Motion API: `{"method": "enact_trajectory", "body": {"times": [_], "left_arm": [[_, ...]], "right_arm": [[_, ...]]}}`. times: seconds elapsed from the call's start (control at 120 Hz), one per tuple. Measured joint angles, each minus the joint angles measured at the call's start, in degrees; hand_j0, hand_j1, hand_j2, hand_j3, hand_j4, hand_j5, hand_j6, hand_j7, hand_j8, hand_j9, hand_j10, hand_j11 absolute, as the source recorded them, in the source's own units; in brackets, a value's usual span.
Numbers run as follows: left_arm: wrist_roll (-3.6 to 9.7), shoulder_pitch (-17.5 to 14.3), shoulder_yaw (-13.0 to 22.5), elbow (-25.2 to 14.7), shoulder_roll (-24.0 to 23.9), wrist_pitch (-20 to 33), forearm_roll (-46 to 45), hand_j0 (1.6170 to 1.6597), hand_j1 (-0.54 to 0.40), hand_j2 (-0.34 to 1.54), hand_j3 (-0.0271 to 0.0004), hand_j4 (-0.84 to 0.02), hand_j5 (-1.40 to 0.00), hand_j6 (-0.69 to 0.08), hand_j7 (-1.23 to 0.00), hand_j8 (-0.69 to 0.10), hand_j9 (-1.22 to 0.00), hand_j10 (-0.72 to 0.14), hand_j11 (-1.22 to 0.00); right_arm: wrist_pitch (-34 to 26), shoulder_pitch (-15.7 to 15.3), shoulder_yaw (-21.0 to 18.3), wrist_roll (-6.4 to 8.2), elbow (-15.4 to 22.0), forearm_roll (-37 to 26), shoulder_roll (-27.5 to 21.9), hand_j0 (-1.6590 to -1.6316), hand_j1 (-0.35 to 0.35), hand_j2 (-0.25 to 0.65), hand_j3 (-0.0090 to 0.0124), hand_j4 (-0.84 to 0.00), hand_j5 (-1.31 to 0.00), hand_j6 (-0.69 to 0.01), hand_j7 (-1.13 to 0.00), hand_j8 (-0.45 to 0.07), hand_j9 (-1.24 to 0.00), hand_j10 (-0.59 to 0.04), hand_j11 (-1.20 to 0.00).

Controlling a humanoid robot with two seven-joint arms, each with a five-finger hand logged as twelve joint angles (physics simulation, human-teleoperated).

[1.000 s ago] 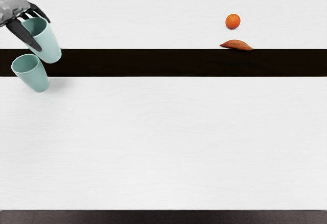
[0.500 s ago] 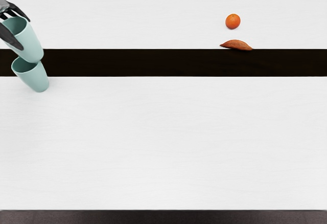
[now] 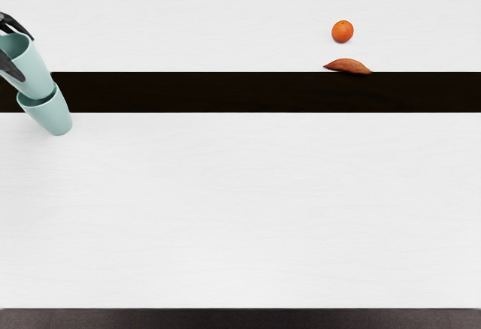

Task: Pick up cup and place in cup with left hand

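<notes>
1. Left robot hand [image 3: 10, 66], cut off by the picture's left edge, grasps the upper cup [image 3: 33, 70], a dark digit showing on either side of its mouth.
2. From that robot hand, the lower cup [image 3: 51, 113] lies down the picture and slightly to the right, standing on the surface [image 3: 225, 194]. The upper cup's base overlaps its mouth; how deep it sits, I cannot tell.
3. Both long axes slant from upper left to lower right in this view, nearly parallel, so the coming move is probably a lowering along that line, then a release. A sideways drift could catch the rim.
4. The left arm's robot hand is the near one; no right one shows.
5. Count: two cups, one orange [image 3: 343, 31], one sweet potato [image 3: 348, 66], the last two well apart from the cups.
</notes>
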Motion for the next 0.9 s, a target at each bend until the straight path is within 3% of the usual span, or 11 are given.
{"method": "enact_trajectory", "body": {"times": [0.25, 0.375, 0.617, 0.9], "left_arm": [[-0.01, 0.9, 0.0, 1.4, -0.4, 0.1, 0.1, 1.6574, -0.213, 0.18, 0.0000, -0.359, -0.67, -0.197, -0.68, -0.201, -0.68, -0.364, -0.68], [-0.02, 1.0, 0.1, 1.5, -0.6, 0.2, 0.1, 1.6584, -0.185, 0.15, 0.0000, -0.389, -0.62, -0.234, -0.62, -0.241, -0.62, -0.396, -0.62], [0.00, 1.0, 0.0, 3.3, -2.3, 0.6, 0.2, 1.6578, 0.126, 0.05, 0.0000, -0.178, -0.26, -0.132, -0.26, -0.134, -0.26, -0.180, -0.26], [0.00, 0.9, 0.0, 3.8, -4.5, 0.7, 0.1, 1.6580, 0.276, 0.02, 0.0000, -0.066, -0.09, -0.056, -0.09, -0.055, -0.09, -0.065, -0.09]], "right_arm": [[0.0, 0.0, 0.0, 0.00, 0.0, 0.0, 0.0, -1.6581, -0.349, 0.000, 0.0000, 0.000, 0.00, 0.001, 0.00, 0.001, 0.00, 0.000, 0.00], [0.0, 0.0, 0.0, 0.00, 0.0, 0.0, 0.0, -1.6581, -0.349, 0.000, 0.0000, 0.000, 0.00, 0.001, 0.00, 0.001, 0.00, 0.000, 0.00], [0.0, 0.0, 0.0, 0.00, 0.0, 0.0, 0.0, -1.6581, -0.349, 0.000, 0.0000, 0.000, 0.00, 0.001, 0.00, 0.001, 0.00, 0.000, 0.00], [0.0, 0.0, 0.0, 0.00, 0.0, 0.0, 0.0, -1.6581, -0.349, 0.000, 0.0000, 0.000, 0.00, 0.001, 0.00, 0.000, 0.00, 0.000, 0.00]]}}
